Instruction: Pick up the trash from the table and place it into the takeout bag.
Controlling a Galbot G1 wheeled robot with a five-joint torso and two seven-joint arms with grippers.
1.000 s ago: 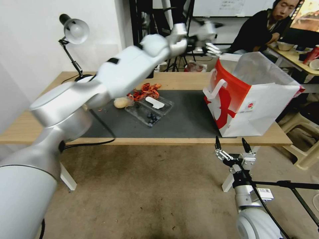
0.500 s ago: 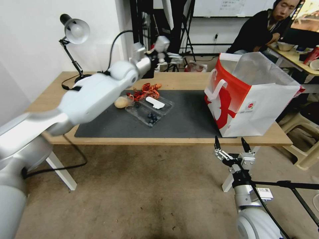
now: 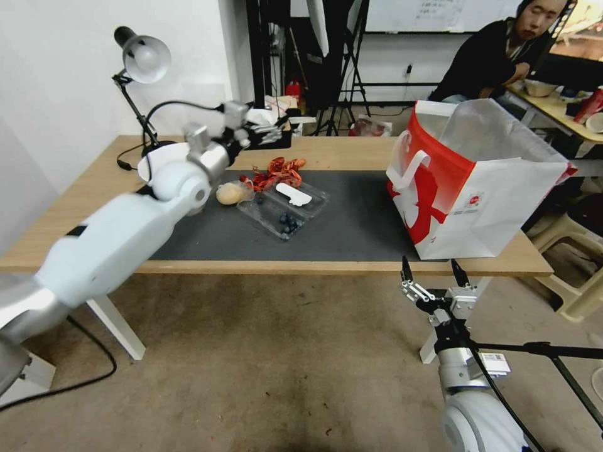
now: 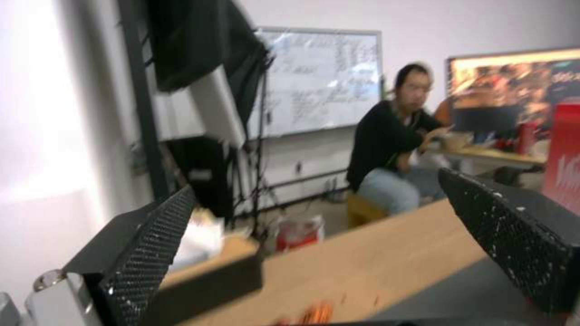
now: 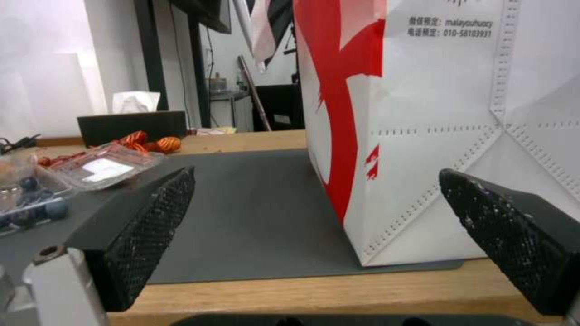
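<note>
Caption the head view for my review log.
Left gripper open above table's far edge; right gripper open below takeout bag.

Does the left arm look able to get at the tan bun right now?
Probably yes: the left pincer, open, hovers above the table's far edge near the bun, with nothing over it.

The room is evenly and brightly lit from overhead, so shadows stay soft; the tabletop (image 3: 352, 150) casts only a faint one on the floor below. The white wall at the left washes out to glare, stronger in the left wrist view. That view is smeared with motion blur: the whiteboard (image 4: 320, 81) and the seated person (image 4: 393, 149) are soft, while the left claw (image 4: 314, 253) fingers stay crisp. The head view bows straight lines near its edges. The takeout bag (image 5: 447, 127) print reads sharply.
</note>
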